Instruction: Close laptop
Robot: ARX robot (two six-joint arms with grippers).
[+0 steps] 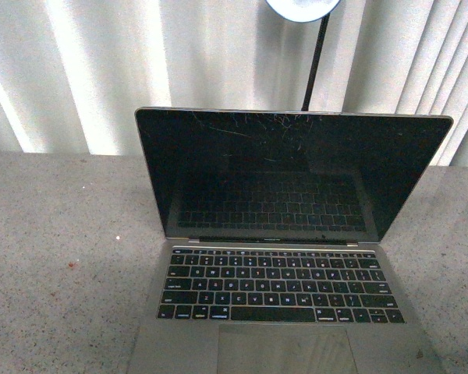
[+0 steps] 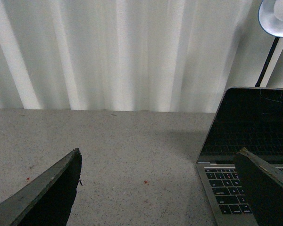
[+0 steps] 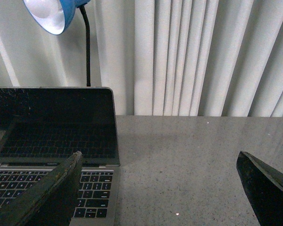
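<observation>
Slim silver-grey metal laptop (image 1: 285, 234) with black keys and a large trackpad: stands open at the middle of the table, nearer the near edge. Its lid is raised a little short of upright and its glossy black screen (image 1: 296, 171) is dark, scratched along the top and mirroring the keyboard. Surface: speckled grey stone-look tabletop (image 1: 62, 265), flat, carrying a few small reddish flecks (image 2: 145, 182) left of the laptop. Room: white pleated curtain (image 1: 86, 70) spans the whole far side, brightly lit in vertical bands. Blue-shaded desk lamp (image 3: 52, 14) on a black gooseneck stem rises behind the lid, its pale inner face turned down. Left gripper (image 2: 155, 188): dark fingers spread wide, hanging over bare tabletop just left of the laptop. Right gripper (image 3: 158, 188): fingers likewise wide apart, over the tabletop just right of the laptop's right edge.
</observation>
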